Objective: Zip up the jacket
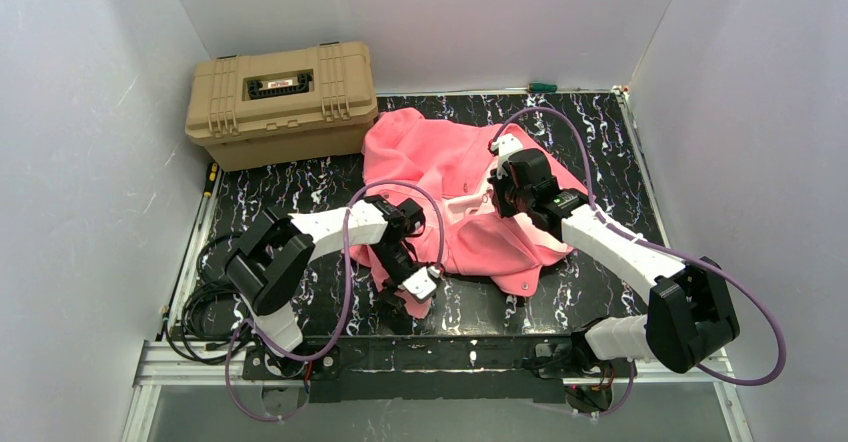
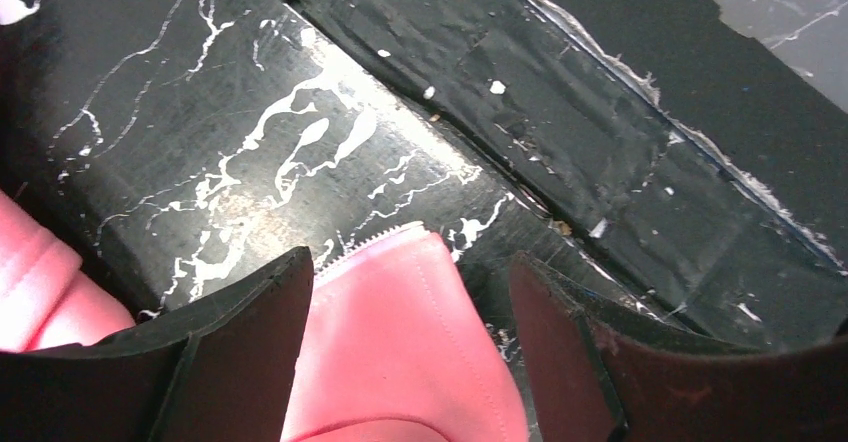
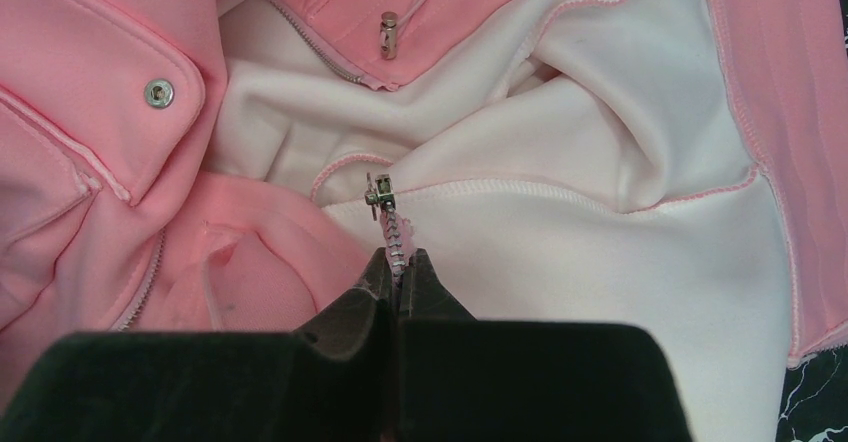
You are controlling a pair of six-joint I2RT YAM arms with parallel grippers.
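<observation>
Jacket [image 1: 432, 154] looks limp: your right jaws pinch zipper tape [image 3: 398, 245] under slider [image 3: 379, 194]; left jaws gape over hem [image 2: 400, 342]. Grip there.

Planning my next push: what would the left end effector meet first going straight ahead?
The jacket: its zipper-edged corner lies between the open left end effector's fingers. Past that, the table. How near the fabric is, I cannot tell.

Bright even light, soft shadows, mild blur.
</observation>
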